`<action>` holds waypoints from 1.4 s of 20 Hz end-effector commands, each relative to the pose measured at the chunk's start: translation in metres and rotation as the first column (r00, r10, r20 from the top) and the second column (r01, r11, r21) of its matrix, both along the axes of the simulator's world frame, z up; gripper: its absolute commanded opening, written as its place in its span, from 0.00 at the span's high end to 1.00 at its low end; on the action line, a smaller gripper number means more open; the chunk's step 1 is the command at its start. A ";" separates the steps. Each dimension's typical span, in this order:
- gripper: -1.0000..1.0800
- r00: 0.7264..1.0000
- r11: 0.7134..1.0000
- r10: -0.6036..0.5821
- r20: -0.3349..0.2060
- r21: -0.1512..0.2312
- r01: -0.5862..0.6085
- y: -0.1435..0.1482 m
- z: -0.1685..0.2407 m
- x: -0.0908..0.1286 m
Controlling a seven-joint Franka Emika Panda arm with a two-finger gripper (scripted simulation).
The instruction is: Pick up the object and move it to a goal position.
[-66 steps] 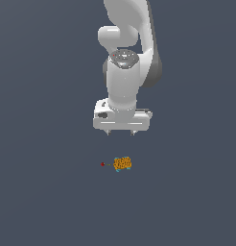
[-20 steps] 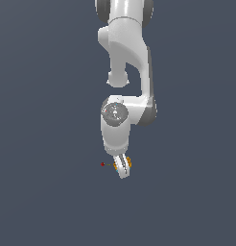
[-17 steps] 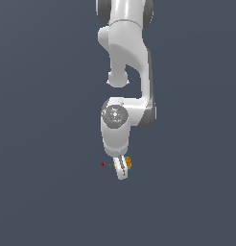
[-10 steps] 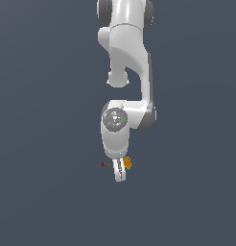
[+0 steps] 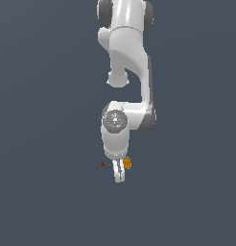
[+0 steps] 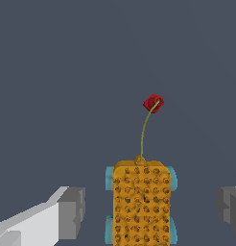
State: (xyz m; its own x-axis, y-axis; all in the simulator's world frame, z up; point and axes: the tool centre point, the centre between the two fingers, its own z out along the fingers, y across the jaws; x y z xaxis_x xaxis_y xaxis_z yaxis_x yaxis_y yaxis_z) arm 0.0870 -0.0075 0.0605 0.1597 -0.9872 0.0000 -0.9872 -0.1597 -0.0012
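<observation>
Fingers [image 6: 72, 214] of my gripper [image 6: 151, 211] are spread wide with the speckled orange block [image 6: 141, 204] sitting between them, untouched, so honestly my worry is closing off-centre and squirting it sideways toward that red bead [image 6: 153, 103] on its stalk.

The object [image 6: 141, 204] lies between the hand's [image 6: 151, 211] 2 fingers, touching neither.
</observation>
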 end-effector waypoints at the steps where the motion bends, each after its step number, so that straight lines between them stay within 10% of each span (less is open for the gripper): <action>1: 0.04 1.000 1.000 -0.001 -0.001 0.000 0.001 0.000 -0.009 -0.001; 13: 0.04 1.000 1.000 -0.005 -0.001 0.000 0.005 0.000 -0.045 0.000; 14: 1.00 1.000 1.000 -0.005 -0.001 0.000 0.005 0.000 -0.045 0.000; 28: 1.00 1.000 1.000 -0.004 -0.002 0.000 0.004 0.000 -0.042 -0.002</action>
State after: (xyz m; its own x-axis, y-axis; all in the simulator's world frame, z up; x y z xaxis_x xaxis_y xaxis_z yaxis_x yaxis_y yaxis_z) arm 0.0853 -0.0077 0.0159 0.1552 -0.9879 -0.0003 -0.9879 -0.1552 0.0022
